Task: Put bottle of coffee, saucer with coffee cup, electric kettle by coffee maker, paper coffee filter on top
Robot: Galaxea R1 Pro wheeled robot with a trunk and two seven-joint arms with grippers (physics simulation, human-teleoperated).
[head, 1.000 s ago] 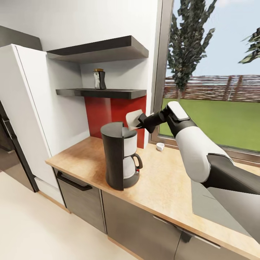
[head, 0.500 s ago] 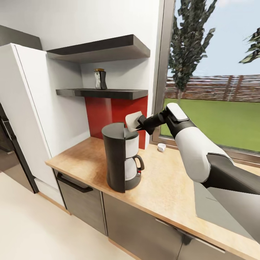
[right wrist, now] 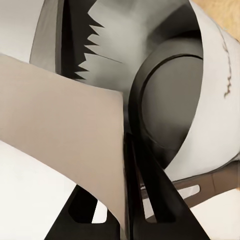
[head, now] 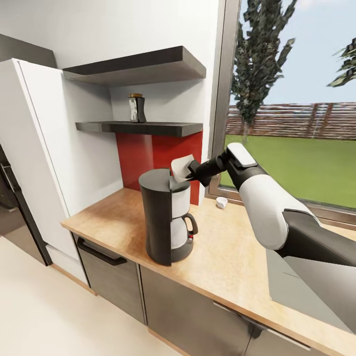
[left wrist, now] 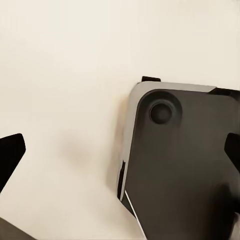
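R fingers (head: 190, 170) pinched on paper coffee filter (head: 181, 166), just above top of coffee maker (head: 165, 217) on counter (head: 227, 257). Coffee bottle (head: 137, 108) on shelf (head: 143, 127); cup (head: 221, 201) far, by window. L fingers: can't tell.

No text, brand, number or sign can be read in any view. The bottle of coffee (head: 136, 109) on the shelf carries a white label, but it is too small and blurred to make out any letters. In the right wrist view the white front of the coffee maker (right wrist: 215, 95) bears a small dark squiggle, like a mark or script, which cannot be read as any word.
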